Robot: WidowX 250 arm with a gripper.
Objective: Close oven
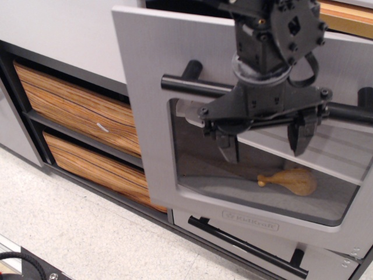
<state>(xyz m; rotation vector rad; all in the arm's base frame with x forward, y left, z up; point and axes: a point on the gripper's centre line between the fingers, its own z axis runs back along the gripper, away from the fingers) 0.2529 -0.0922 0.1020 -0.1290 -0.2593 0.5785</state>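
Observation.image shows the gripper (263,140) spread empty before the oven (157,76) door, seemingly light, rigid, best pushed near its handle (192,86).

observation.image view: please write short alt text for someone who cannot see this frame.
A black robot gripper, open and empty, hangs in front of the clear window of a toy oven whose brushed-grey door with a black bar handle looks nearly shut. A toy drumstick lies inside; wood-grain bins sit to the left, a narrow grey drawer below.
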